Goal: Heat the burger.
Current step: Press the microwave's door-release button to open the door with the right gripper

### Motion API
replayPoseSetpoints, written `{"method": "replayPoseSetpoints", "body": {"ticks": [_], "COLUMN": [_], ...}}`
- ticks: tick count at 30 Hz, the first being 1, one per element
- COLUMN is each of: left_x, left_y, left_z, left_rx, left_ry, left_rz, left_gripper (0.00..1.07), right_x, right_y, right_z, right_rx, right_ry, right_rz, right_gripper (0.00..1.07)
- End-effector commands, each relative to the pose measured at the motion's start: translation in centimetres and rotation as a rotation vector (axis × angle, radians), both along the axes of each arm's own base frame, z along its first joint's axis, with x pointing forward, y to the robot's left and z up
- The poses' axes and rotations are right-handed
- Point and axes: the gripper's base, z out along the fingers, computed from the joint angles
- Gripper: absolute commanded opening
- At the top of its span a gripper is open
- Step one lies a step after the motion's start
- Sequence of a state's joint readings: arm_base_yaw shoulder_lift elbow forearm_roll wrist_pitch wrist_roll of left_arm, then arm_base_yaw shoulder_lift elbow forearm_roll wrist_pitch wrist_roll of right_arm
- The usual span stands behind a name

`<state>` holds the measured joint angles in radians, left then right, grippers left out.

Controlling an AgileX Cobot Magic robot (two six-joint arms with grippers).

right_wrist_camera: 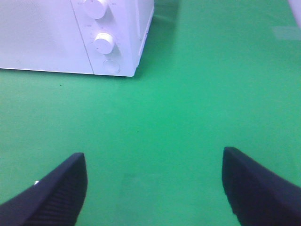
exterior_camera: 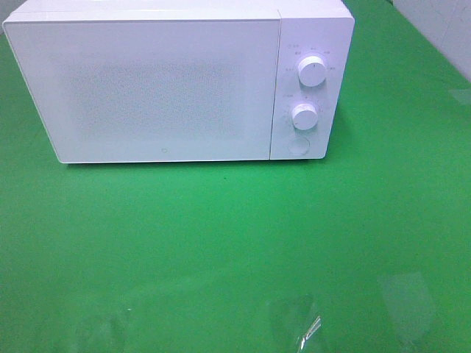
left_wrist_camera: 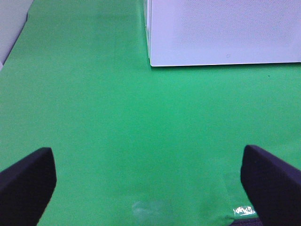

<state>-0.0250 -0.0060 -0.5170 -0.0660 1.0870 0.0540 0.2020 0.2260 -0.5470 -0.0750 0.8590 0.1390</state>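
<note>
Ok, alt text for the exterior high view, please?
A white microwave, door shut, stands at the back of a green tabletop, two dials above a round button on its right panel. No burger is in view.

Holds the left gripper (left_wrist_camera: pixel 147 165) wide open, its two dark fingers (left_wrist_camera: pixel 28 186) far apart, gripping nothing; holds the right gripper (right_wrist_camera: pixel 154 162) partly open, ribbed dark fingers (right_wrist_camera: pixel 56 190) parted and empty; tilts both wrists forward and downward, fingertips clear of any contact
</note>
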Motion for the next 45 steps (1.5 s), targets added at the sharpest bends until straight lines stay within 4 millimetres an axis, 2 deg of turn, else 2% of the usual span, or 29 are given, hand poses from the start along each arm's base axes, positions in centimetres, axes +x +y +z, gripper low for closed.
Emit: {"method": "replayPoseSetpoints", "body": {"ticks": [1, 9, 17, 38, 40, 41, 44, 45], "left_x": [-0.2, -0.2, -0.2, -0.2, -0.2, -0.2, -0.2, -0.2], "left_y": [-0.1, -0.1, -0.1, -0.1, -0.1, -0.1, -0.1, -0.1], "left_z": [0.1, 0.1, 0.1, 0.1, 0.1, 0.1, 0.1, 0.1], "left_rx": [-0.009, -0.009, -0.009, -0.009, -0.009, -0.009, -0.009, -0.009], "left_ry": [-0.032, -0.032, -0.032, -0.032, -0.032, -0.032, -0.032, -0.032], "left_rz": [-0.004, -0.004, -0.004, -0.004, -0.004, -0.004, -0.004, -0.004], "left_gripper": [1.01, 1.01, 1.01, 1.01, 1.01, 1.01, 1.01, 1.01], "right_x": [-1.4, -2.9, -4.0, -4.2, -4.2, -4.3, -4.3, -3.9], "right_y": [-0.2, -0.5, -0.5, -0.5, -0.5, -0.5, -0.5, -0.4], "right_z": [-0.8, -0.8, -2.0, -2.1, -2.0, -1.1, -0.6, 0.1], "right_rx": [0.022, 0.036, 0.040, 0.041, 0.042, 0.051, 0.055, 0.062], "right_ry": [-0.030, -0.096, -0.091, -0.098, -0.103, -0.161, -0.198, -0.256], "right_rz": [-0.049, -0.102, -0.099, -0.097, -0.095, -0.092, -0.090, -0.087], "right_gripper": [0.76, 0.76, 0.76, 0.76, 0.76, 0.76, 0.76, 0.76]}}
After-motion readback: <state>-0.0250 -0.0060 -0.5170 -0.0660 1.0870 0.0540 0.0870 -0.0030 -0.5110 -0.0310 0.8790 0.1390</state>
